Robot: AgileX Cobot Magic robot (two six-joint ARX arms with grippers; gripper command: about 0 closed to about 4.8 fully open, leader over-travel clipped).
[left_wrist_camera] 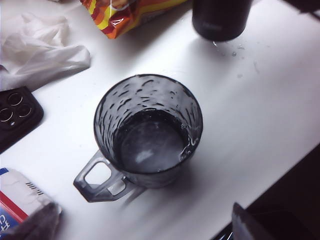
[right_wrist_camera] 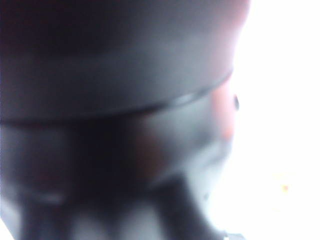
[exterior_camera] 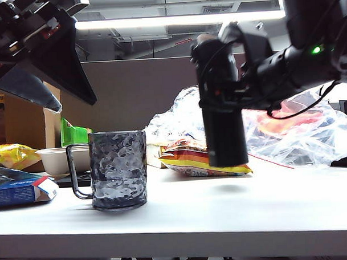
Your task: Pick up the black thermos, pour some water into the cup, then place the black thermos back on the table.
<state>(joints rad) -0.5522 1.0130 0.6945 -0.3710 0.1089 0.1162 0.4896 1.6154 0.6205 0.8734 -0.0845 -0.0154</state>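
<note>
The black thermos hangs upright a little above the white table, to the right of the cup. My right gripper is shut on its upper part. In the right wrist view the thermos fills the picture as a dark blur, so the fingers cannot be made out. The dark rippled cup holds some water, and the thermos base shows beyond it. My left gripper hovers high above the cup, open and holding nothing; only its finger edges show in the left wrist view.
A red-yellow snack bag and crumpled plastic bags lie behind the thermos. A pale bowl and a blue box sit left of the cup. A black phone lies near it. Water drops dot the table.
</note>
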